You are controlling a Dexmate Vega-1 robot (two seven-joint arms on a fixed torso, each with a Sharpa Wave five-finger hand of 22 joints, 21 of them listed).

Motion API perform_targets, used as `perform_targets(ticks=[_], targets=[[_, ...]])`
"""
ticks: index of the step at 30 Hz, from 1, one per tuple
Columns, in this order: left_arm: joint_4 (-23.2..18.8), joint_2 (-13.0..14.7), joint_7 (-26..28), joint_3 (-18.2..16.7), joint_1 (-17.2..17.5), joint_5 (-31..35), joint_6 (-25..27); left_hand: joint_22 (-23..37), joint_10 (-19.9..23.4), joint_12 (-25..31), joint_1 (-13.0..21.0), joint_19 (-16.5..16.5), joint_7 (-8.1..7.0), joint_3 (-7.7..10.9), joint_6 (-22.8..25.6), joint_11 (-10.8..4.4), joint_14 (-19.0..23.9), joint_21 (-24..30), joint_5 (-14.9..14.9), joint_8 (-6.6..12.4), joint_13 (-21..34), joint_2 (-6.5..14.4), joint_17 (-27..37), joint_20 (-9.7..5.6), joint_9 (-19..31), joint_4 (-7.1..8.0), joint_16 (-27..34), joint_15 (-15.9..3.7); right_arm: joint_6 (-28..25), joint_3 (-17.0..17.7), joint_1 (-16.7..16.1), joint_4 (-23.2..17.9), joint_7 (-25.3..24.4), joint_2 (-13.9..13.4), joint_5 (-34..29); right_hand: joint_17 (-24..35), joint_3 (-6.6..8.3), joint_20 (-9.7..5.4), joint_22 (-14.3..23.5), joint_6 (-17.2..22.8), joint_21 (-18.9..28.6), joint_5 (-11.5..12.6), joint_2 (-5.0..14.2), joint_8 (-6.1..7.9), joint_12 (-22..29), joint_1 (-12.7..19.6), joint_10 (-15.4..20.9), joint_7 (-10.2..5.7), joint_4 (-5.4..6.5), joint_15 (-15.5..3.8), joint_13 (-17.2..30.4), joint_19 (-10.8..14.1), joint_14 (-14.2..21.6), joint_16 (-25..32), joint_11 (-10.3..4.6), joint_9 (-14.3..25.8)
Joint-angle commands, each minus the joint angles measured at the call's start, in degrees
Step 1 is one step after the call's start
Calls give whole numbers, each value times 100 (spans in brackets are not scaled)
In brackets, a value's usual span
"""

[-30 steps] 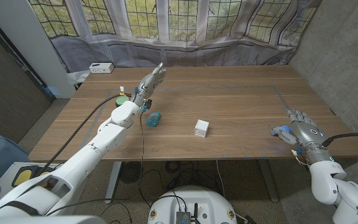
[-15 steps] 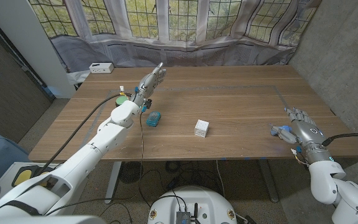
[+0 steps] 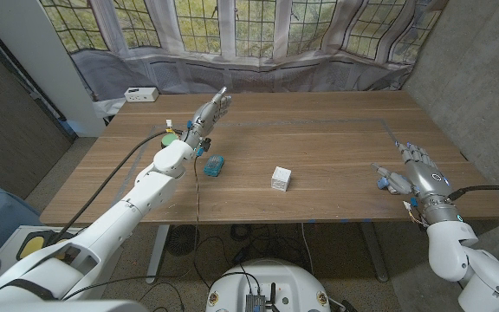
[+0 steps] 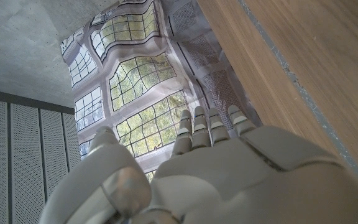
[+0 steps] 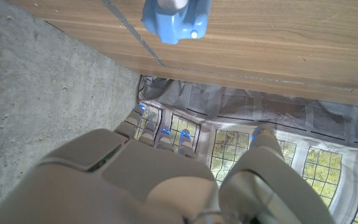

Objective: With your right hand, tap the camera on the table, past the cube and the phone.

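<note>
- Here, the small white cube (image 3: 281, 179) sits near the middle of the wooden table (image 3: 319, 139).
- The teal rectangular phone (image 3: 214, 165) lies to the cube's left, well apart from it.
- The blue toy-like camera (image 3: 395, 184) rests far to the cube's right, near the table's front edge.
- The right hand (image 3: 416, 176) hovers just beside the camera, fingers spread and holding nothing; I cannot tell whether it touches.
- The left hand (image 3: 210, 113) is raised beyond the phone, fingers straight and close together, gripping nothing.
</note>
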Motion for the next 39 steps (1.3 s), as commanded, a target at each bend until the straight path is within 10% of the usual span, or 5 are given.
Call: perform_targets(ticks=[1,39], targets=[[48,-9,-62,-24,-19,-36,-86,14,36,-4,25,-6,-18,27,15,-15,49,-10,-9,-4,24,38,20,46,8,-16,-9,-10,447,-33,246,85,-203,212,22,2,32,11,-7,51,11,-5,-53,45,47,0,58,41,-21,-23,6,45,31,25,1,6],[-396,241,-62,-174,328,-130,-101,14,52,-5,21,5,67,36,9,-25,68,-9,-11,-15,25,38,20,43,8,-25,-5,-18,2234,-171,1195,631,-283,529,721,-28,35,-17,-13,577,5,-3,-79,152,104,-8,344,204,-26,-42,-4,270,288,62,52,1]])
